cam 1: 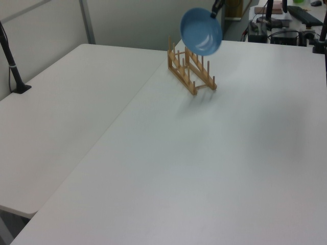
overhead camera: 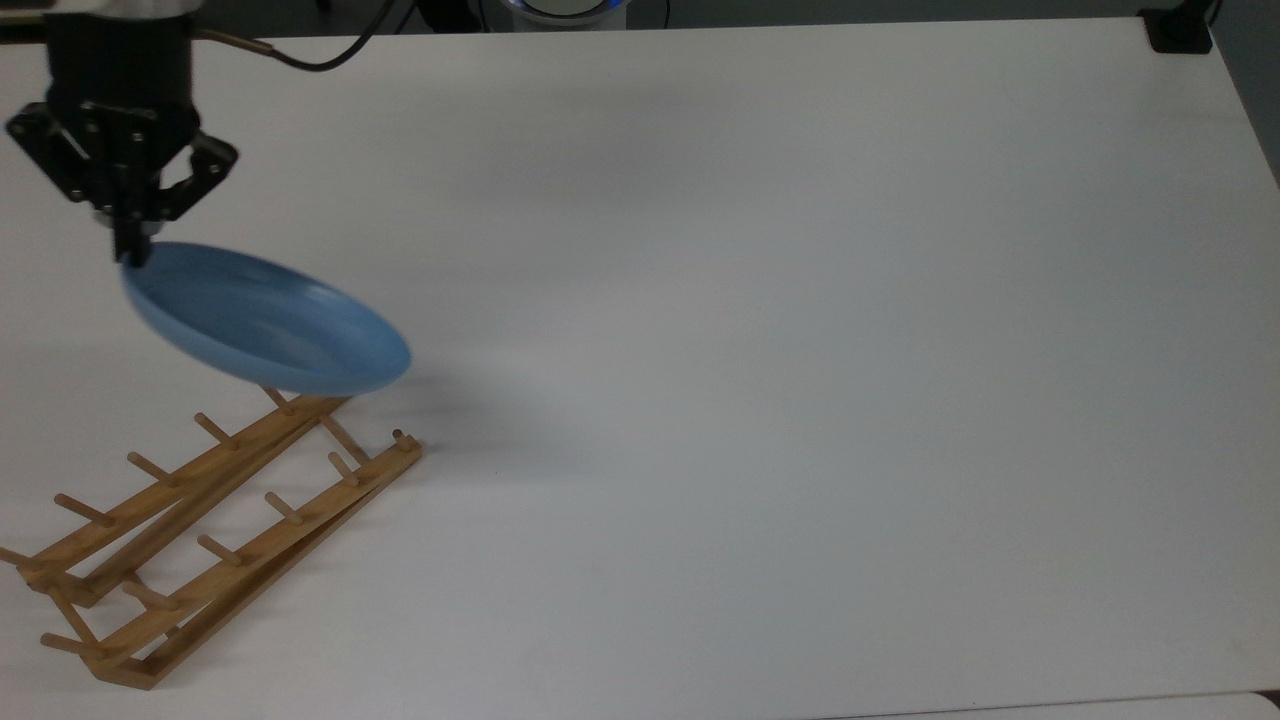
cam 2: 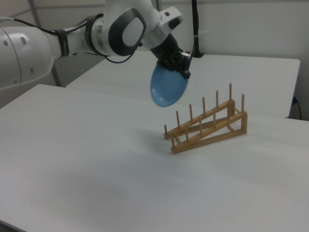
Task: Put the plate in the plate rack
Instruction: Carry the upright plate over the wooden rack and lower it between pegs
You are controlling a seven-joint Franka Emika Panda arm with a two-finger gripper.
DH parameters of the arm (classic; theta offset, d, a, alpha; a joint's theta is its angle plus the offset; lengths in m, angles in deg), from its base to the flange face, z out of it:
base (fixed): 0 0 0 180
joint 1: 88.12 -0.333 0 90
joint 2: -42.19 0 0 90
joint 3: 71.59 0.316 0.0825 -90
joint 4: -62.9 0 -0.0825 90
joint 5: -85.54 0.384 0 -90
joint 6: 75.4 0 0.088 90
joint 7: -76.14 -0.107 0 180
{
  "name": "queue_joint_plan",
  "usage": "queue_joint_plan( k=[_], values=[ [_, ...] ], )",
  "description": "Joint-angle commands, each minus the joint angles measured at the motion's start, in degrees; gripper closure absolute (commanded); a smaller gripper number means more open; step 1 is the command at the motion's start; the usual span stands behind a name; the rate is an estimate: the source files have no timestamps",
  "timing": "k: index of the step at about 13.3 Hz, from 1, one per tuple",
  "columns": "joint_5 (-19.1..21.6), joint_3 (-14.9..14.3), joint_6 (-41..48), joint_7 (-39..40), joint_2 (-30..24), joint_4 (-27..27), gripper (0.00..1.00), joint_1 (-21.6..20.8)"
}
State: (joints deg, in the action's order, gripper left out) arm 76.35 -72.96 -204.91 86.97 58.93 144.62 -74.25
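Note:
The light-blue plate (overhead camera: 265,320) (cam 1: 201,31) (cam 2: 168,87) hangs tilted in the air, clear of the table. My gripper (overhead camera: 133,252) (cam 2: 185,73) is shut on its rim and holds it from above. In the top view the plate's lower edge overlaps the near end of the wooden plate rack (overhead camera: 215,520). In the right view the plate hovers above and to the left of the plate rack (cam 2: 207,125), apart from its pegs. In the left view the plate sits above the plate rack (cam 1: 190,69).
The white table (overhead camera: 800,350) stretches wide to the top view's right of the rack. A second white table (cam 1: 61,117) adjoins it in the left view, with a black clamp post (cam 1: 13,64) at its far edge. A black object (overhead camera: 1180,30) sits at the top view's upper right corner.

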Motion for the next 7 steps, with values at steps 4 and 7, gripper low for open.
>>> queue_joint_plan(
  k=[4,7],
  values=[
    [-14.0,-4.0,-16.5,-18.1,3.5,0.6,1.00,-0.6],
    [-22.7,-4.9,-20.2,-25.9,5.8,0.6,1.00,-0.6]
  ],
)
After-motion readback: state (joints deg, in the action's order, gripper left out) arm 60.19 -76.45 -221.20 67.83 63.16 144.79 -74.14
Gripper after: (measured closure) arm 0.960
